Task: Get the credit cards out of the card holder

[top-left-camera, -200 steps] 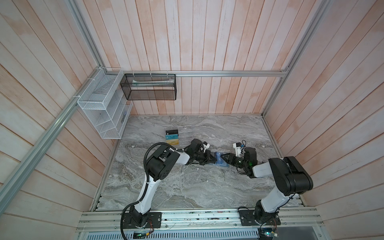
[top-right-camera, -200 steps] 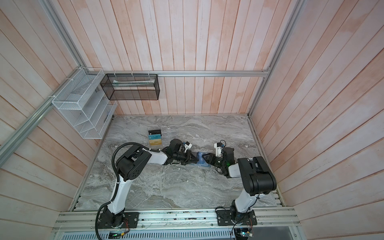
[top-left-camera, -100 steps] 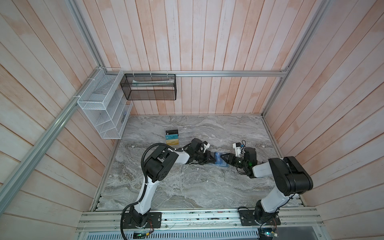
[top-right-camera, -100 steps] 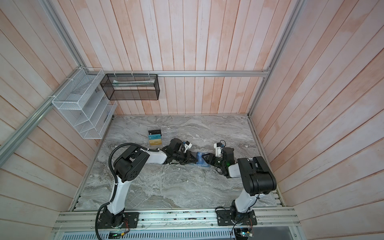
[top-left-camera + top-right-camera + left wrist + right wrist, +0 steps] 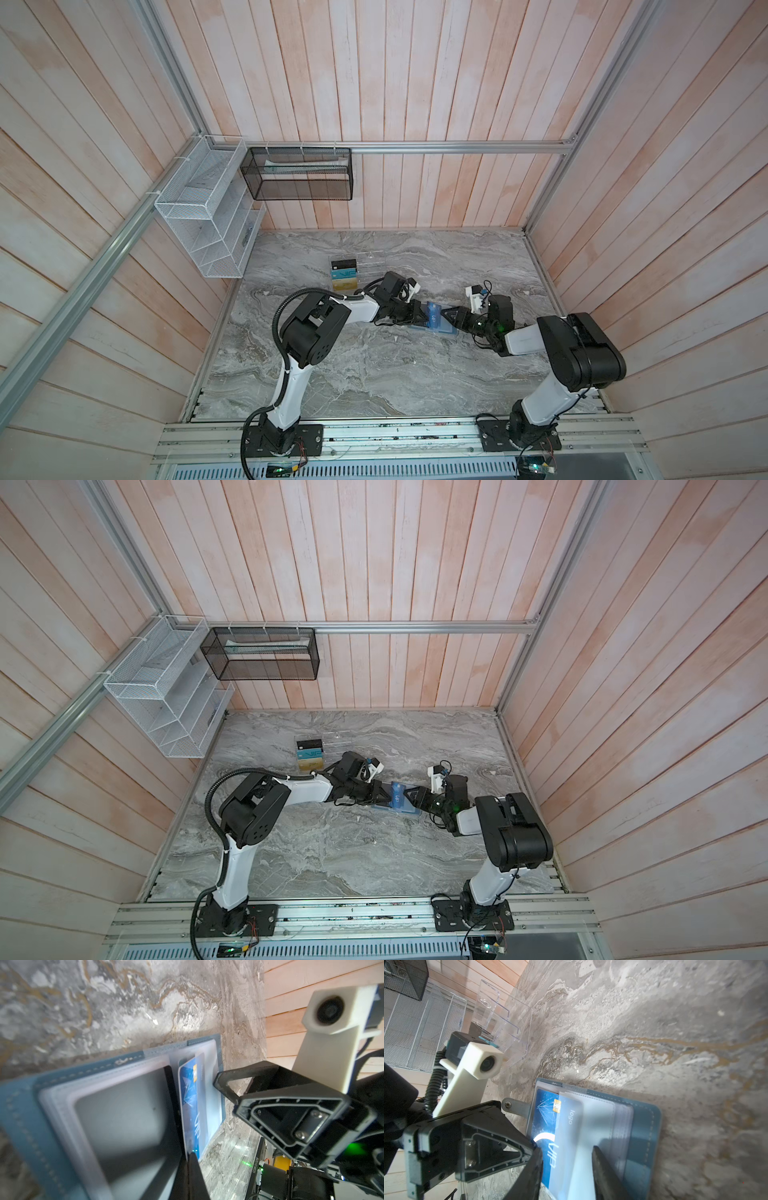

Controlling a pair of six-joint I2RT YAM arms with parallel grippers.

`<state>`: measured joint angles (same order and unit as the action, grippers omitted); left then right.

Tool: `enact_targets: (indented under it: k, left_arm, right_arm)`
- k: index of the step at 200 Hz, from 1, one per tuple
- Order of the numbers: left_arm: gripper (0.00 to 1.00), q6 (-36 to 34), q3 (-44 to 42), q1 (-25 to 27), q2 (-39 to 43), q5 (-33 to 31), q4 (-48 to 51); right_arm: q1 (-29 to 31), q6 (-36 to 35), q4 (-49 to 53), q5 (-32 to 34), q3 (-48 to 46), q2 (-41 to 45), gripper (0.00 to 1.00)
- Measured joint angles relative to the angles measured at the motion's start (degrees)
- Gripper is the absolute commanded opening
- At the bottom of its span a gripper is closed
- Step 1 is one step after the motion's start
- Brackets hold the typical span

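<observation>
The slate-blue card holder [image 5: 441, 331] [image 5: 405, 810] lies open on the marble between both grippers, its clear sleeves [image 5: 604, 1118] spread. A dark blue credit card [image 5: 190, 1105] [image 5: 545, 1120] lettered "VIP" sticks partway out of a sleeve. My left gripper [image 5: 191, 1154] [image 5: 422, 320] is shut on that card's edge. My right gripper [image 5: 566, 1148] [image 5: 449, 320] stands open, its jaws straddling the sleeve and card and resting on the holder. A teal card [image 5: 345, 274] and a gold card [image 5: 345, 285] sit in the clear rack.
The clear acrylic rack [image 5: 368, 266] [image 5: 508, 1028] stands behind the left arm and also holds a black card [image 5: 344, 264]. A white wire basket [image 5: 199, 224] and a black mesh basket [image 5: 299, 174] hang on the walls at the back left.
The left arm's elbow has shifted slightly. The right gripper and the holder stay about where they were; the left gripper has moved a little to the left, drawing the blue card partway out.
</observation>
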<state>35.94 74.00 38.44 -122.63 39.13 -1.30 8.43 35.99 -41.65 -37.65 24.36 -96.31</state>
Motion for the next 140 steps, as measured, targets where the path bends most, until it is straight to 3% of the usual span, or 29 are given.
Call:
enact_targets:
  k: [97, 121, 140]
  left_arm:
    - [0.00, -10.69, 6.16, -1.05, 4.83, -7.98, 14.84]
    - [0.00, -11.91, 6.21, -1.07, 6.14, -9.79, 16.81]
    - [0.00, -11.93, 4.42, -1.36, 8.68, -10.08, 15.93]
  right_arm:
    - [0.00, 0.04, 0.55, 0.02, -0.09, 0.63, 0.44]
    - [0.00, -0.04, 1.92, 0.04, -0.33, 2.03, 0.51]
    - [0.00, -0.07, 3.43, 0.09, -0.42, 3.72, 0.63]
